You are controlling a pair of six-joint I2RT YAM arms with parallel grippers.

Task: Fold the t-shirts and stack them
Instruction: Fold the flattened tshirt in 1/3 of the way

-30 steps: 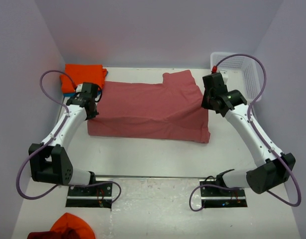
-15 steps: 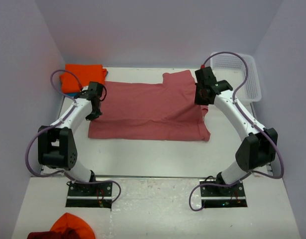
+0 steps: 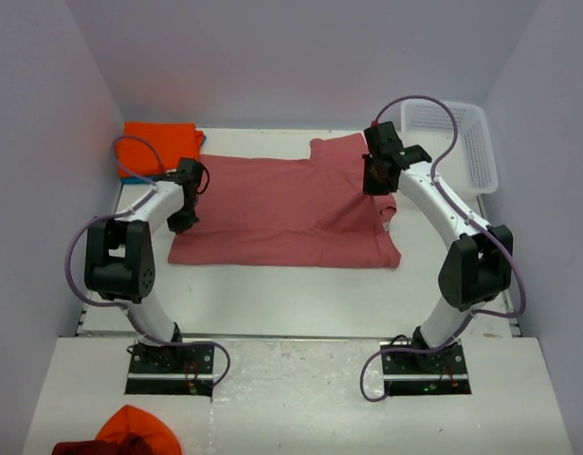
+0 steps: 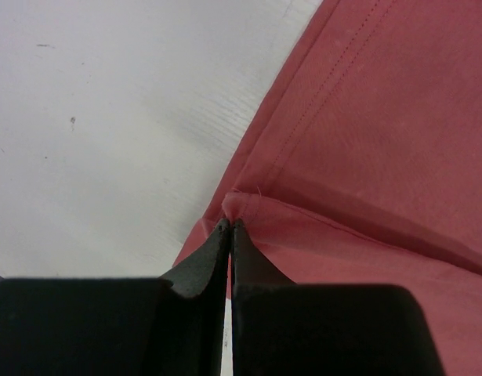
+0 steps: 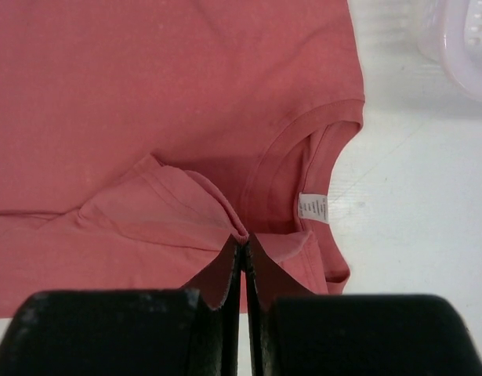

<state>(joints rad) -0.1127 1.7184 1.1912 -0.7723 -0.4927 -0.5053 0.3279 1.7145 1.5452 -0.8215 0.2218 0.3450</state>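
Salmon-red t-shirt [image 3: 282, 209] lies partly folded across the middle of the table [image 3: 291, 294], and we find both arms pinching it; the left gripper [image 4: 230, 223] is closed tight on a small peak of hem at the shirt's left edge, and the right gripper [image 5: 242, 239] is closed tight on a fold just beside the collar and the white tag [image 5: 312, 207]. Near its far left corner we see a folded orange t-shirt [image 3: 158, 142] with a sliver of teal-blue cloth [image 3: 202, 142] at its edge; a white lattice basket [image 3: 481, 152] stands at the far right corner, apart from the shirt; orange and dark red cloth [image 3: 130, 431] lies heaped on the near ledge.
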